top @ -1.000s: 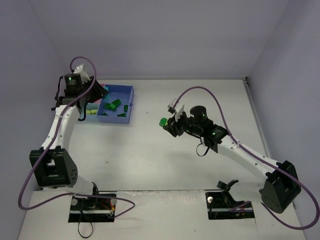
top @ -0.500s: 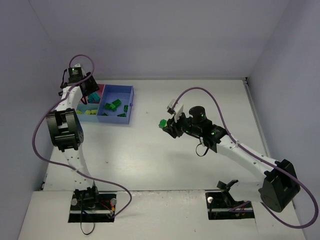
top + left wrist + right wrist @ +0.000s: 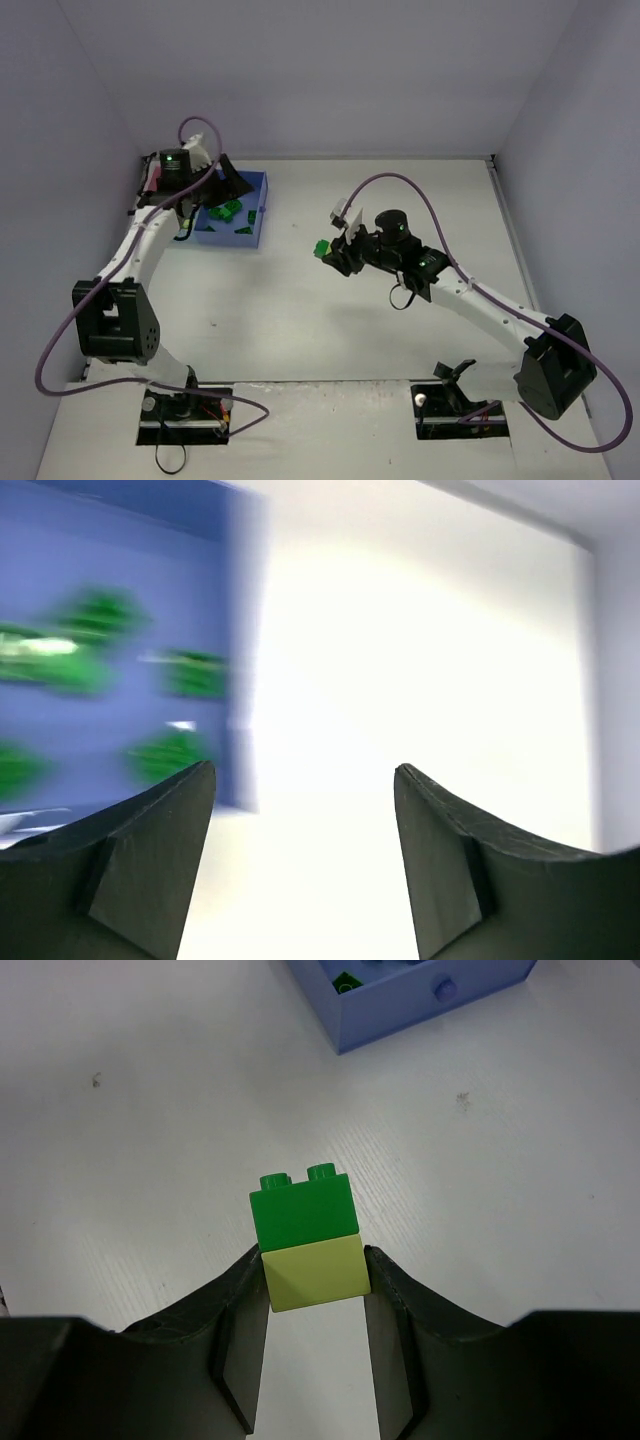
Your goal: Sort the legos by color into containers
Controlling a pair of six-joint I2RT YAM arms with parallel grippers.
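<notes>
A joined pair of legos (image 3: pixel 305 1243), a dark green brick on a yellow-green one, sits between the fingers of my right gripper (image 3: pixel 313 1257), which is shut on the yellow-green half. In the top view this pair (image 3: pixel 322 246) hangs at my right gripper (image 3: pixel 331 251) over the table's middle. The medium-blue container (image 3: pixel 258 216) at the back left holds several dark green legos (image 3: pixel 230 210). My left gripper (image 3: pixel 234 185) hovers over its far side, open and empty. In the blurred left wrist view, my left gripper (image 3: pixel 303 770) shows the blue container (image 3: pixel 150 510) and green legos (image 3: pixel 95 615) on the left.
The left arm covers the containers left of the blue one; only a pink sliver (image 3: pixel 151 180) and a bit of the teal one with a yellow-green lego show there. Purple cables loop over both arms. The blue container's corner (image 3: pixel 430 1000) with one green brick (image 3: pixel 347 980) lies ahead of my right gripper.
My left arm has swung right from the trays at the far left to above the blue container, and its jaws have opened. My right gripper has drifted slightly left, still holding the pair.
</notes>
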